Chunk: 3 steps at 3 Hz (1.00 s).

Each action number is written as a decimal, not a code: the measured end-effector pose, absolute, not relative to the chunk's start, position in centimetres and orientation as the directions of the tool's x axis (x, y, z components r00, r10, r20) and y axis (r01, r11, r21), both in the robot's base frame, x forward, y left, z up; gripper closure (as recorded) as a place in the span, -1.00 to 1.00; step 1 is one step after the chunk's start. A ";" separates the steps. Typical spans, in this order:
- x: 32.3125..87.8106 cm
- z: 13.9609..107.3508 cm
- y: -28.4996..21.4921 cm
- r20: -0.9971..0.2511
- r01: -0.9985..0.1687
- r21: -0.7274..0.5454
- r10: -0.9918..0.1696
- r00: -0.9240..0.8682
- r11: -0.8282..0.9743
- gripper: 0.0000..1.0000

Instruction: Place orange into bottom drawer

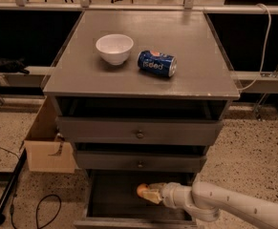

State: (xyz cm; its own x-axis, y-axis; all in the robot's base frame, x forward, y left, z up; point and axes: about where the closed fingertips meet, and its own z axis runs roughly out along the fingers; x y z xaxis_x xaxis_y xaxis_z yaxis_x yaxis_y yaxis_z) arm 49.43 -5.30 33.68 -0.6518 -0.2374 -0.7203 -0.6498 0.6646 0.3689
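Observation:
The bottom drawer [111,205] stands pulled out below the two upper drawers, its dark inside showing. My gripper [147,193] reaches into it from the lower right on a white arm. Between its pale fingers sits the orange [142,190], small and round, held just above the drawer's floor near the middle. The gripper is shut on the orange.
On the grey cabinet top sit a white bowl [114,48] and a blue soda can [156,63] lying on its side. A cardboard box [47,147] stands left of the cabinet, with a black cable [45,209] on the speckled floor. A rail runs behind.

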 end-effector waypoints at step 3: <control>53.7 30.0 -3.8 -0.719 -0.685 0.351 -0.285 -0.634 0.638 1.00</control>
